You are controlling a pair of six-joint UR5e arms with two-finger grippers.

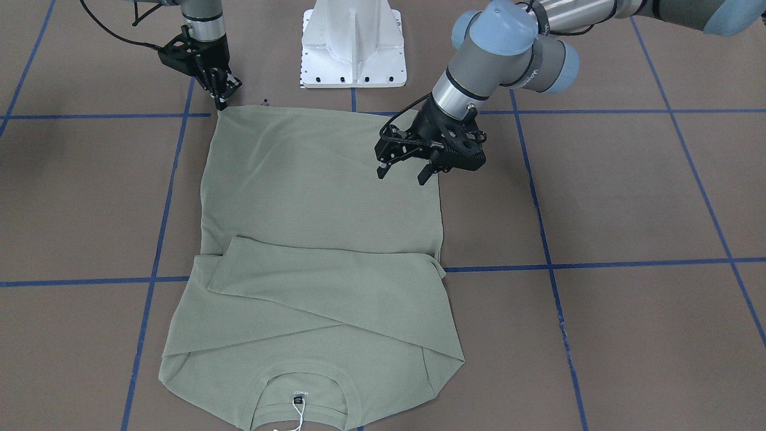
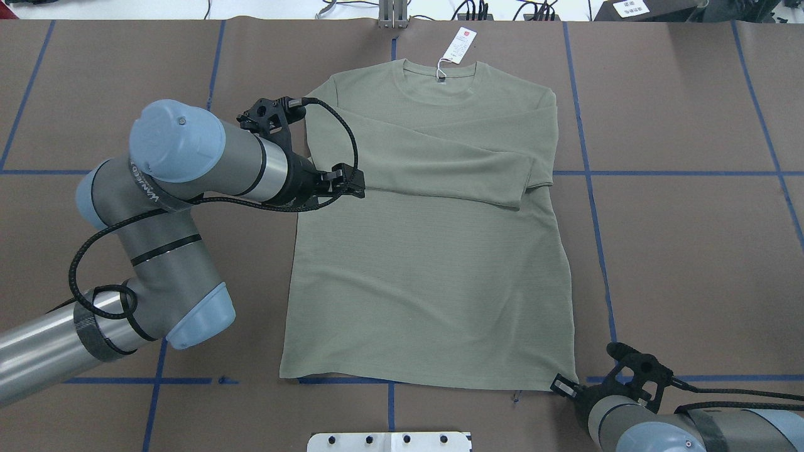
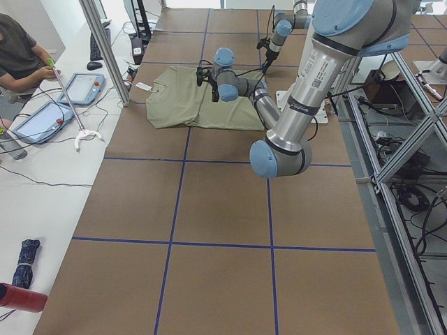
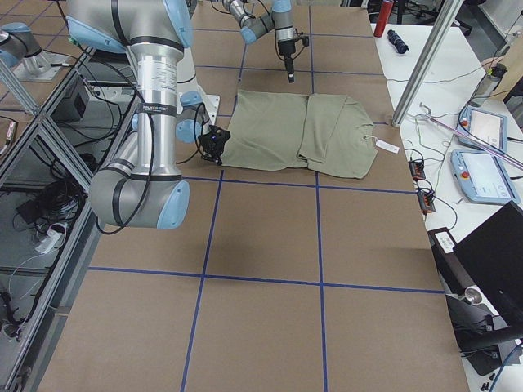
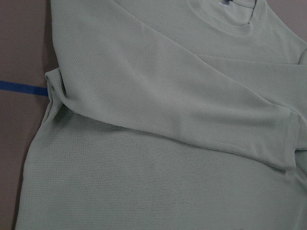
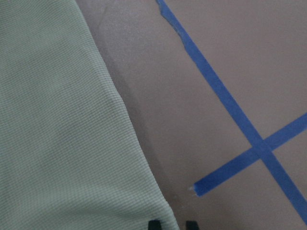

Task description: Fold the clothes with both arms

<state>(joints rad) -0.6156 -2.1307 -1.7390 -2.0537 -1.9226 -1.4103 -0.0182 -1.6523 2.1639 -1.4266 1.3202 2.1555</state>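
Overhead view read as the dial, robot at 6. Nearest: white pedestal base [image 2: 389, 441] at the table's 6 o'clock edge. Just beyond it, the hem of the shirt [image 2: 427, 276], lying straight along a blue tape line [image 2: 188, 380]. At the hem's 5 o'clock corner, the right gripper [image 2: 563, 385], down low. Its wrist view shows the two fingertips [image 6: 153, 224] a narrow gap apart with the fabric corner right at them, flat and unlifted, nothing seen pinched. The shirt lies flat mid-way across the brown table [image 2: 691, 251], body smooth. Further out, the left gripper [image 1: 404, 175] hovers above the shirt's 9 o'clock edge, jaws spread wide, empty. Beyond that, one sleeve [image 2: 440, 169] is folded across the chest from 9 towards 3 o'clock, cuff ending near the 3 o'clock side. The second lies partly under it. Farthest: ribbed collar [image 2: 440, 72] at 12 o'clock, and the white hang tag [image 2: 459, 45] on its string, resting on the table past the neckline.
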